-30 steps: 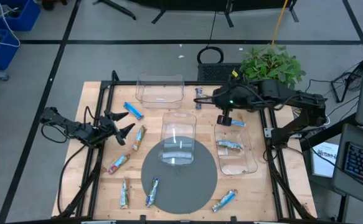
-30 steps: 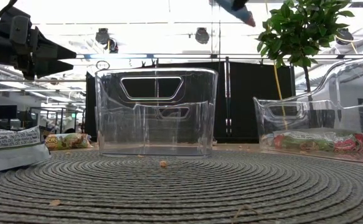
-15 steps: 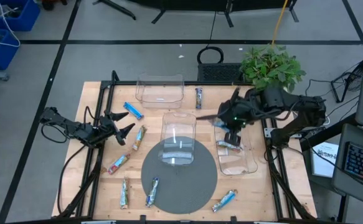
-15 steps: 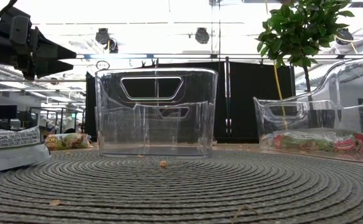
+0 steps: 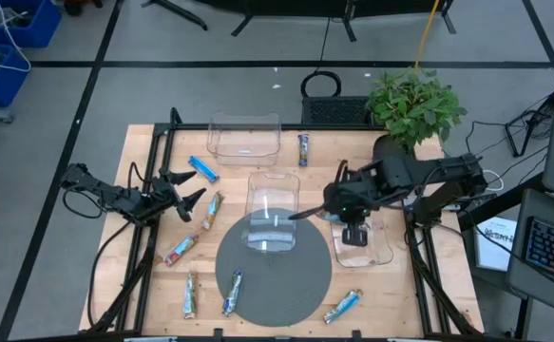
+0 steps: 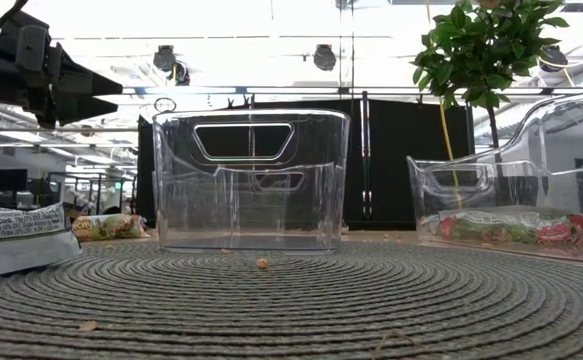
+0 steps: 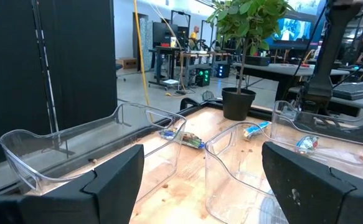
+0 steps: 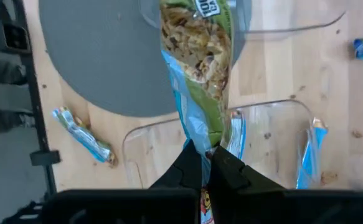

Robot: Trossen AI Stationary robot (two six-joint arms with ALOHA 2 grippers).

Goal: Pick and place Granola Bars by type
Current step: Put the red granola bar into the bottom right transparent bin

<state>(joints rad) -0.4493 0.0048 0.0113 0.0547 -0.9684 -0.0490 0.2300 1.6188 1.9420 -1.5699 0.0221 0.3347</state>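
My right gripper (image 5: 330,206) hangs over the clear right bin (image 5: 379,255) and is shut on a green-and-tan granola bar with a light-blue edge (image 8: 197,68), which sticks out toward the table's left (image 5: 302,215). Other bars lie in that bin (image 8: 311,152). My left gripper (image 5: 193,198) is open and empty above the table's left part, beside a tan bar (image 5: 210,211). In its wrist view its fingers (image 7: 203,186) stand wide apart. Loose bars lie flat on the wood: a blue one (image 5: 202,169) and tan ones (image 5: 180,250). My right gripper pinches one end of the bar (image 8: 207,144) between its two fingertips (image 8: 190,167). The fingers come from above, slanting toward the table's left, and the bar runs on beyond them. The bar is lifted clear, above the bin and the mat's edge.
A clear bin (image 5: 274,204) stands mid-table, partly on the round grey mat (image 5: 275,275), and another (image 5: 243,138) at the far side. More bars lie near the front (image 5: 231,292) (image 5: 343,306) and at the far edge (image 5: 303,149). A potted plant (image 5: 414,100) stands at the far right.
My right gripper has carried the bar from the far side toward the table's near edge and down, over the right bin. It has tipped, and the bar now points toward the table's left. It has left the top of the low view.
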